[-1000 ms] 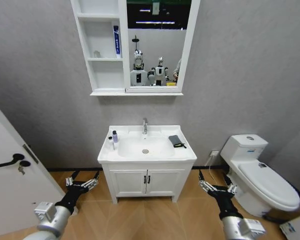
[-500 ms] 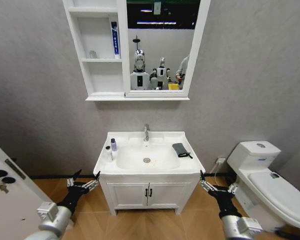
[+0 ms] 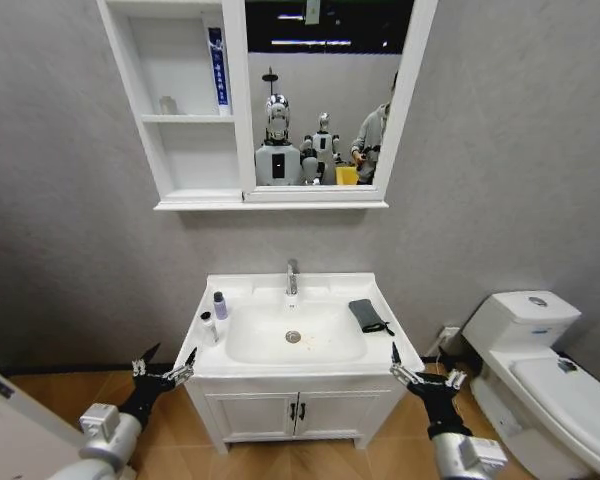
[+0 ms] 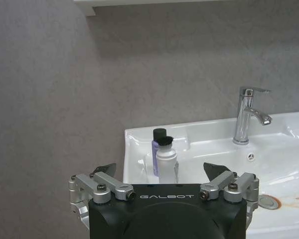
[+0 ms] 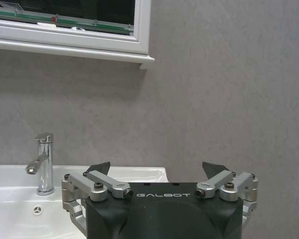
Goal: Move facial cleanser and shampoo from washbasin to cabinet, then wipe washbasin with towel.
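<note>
— Now, where's the towel [image 3: 366, 314]?
— Dark grey, folded, on the washbasin [image 3: 292, 361] rim right of the tap [image 3: 291, 278]; two small bottles [image 3: 214, 315] stand left.
— And the tools?
— Left tool [image 3: 164, 367] and right tool [image 3: 420, 373] hang low, spread wide, holding nothing.

Grey bathroom corner

Textured grey wall [image 3: 500, 180], wooden floor [image 3: 40, 400], white toilet [image 3: 550, 370] at right, white two-door cupboard [image 3: 295, 415] below.
</note>
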Robot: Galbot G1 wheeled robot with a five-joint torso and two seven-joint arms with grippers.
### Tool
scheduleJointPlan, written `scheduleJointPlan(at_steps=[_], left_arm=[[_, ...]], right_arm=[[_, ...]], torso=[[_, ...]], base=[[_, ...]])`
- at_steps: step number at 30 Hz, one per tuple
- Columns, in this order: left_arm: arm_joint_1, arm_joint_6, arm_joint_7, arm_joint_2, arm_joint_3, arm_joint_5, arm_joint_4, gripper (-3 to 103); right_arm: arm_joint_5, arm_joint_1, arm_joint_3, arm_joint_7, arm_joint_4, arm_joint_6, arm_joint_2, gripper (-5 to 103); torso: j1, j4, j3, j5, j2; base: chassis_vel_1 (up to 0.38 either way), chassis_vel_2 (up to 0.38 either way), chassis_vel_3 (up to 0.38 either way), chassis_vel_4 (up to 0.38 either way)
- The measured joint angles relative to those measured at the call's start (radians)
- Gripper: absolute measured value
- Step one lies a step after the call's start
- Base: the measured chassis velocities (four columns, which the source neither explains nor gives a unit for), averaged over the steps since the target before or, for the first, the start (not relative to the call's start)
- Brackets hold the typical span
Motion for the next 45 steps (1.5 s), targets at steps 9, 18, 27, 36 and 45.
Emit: scheduleJointPlan(at_steps=[9,18,27,36,45], left_arm=[[-0.127,-0.031,-0.023,0.043,0.133,-0.011,0.183,99],[-0.272,-0.016,-0.029,0.062,0.214,-0.032,0.273,99],[-0.412,0.012,-0.068,0.083,0.278,-0.105,0.374,99],[-0.533,0.034,-0.095,0.073,0.339,-0.134,0.463,99],[-0.610,0.034,-0.103,0.052,0.368,-0.120,0.566,98]], right_arm=[[-0.078,0.033,-0.024,-0.014,-0.072,0.068,0.001,100],[-0.074,0.038,-0.016,-0.009,-0.121,0.092,0.002,100],[-0.050,0.034,-0.004,0.004,-0.141,0.084,0.010,100],[0.005,0.026,0.034,0.007,-0.143,0.069,0.002,100],[0.026,0.011,0.061,0.012,-0.137,0.064,0.002,100]], torso=[[0.000,-0.0001,0.000,0.0000,0.000],[0.000,-0.0001,0.000,0.0004,0.000],[0.000,-0.0001,0.000,0.0004,0.000],[0.000,-0.0001,0.000,0.0004,0.000],[0.000,-0.0001,0.000,0.0004,0.000]], base=[[0.040,-0.018,-0.019,0.021],[0.000,0.000,0.000,0.000],[0.000,0.000,0.000,0.000],[0.000,0.000,0.000,0.000],[0.000,0.000,0.000,0.000]])
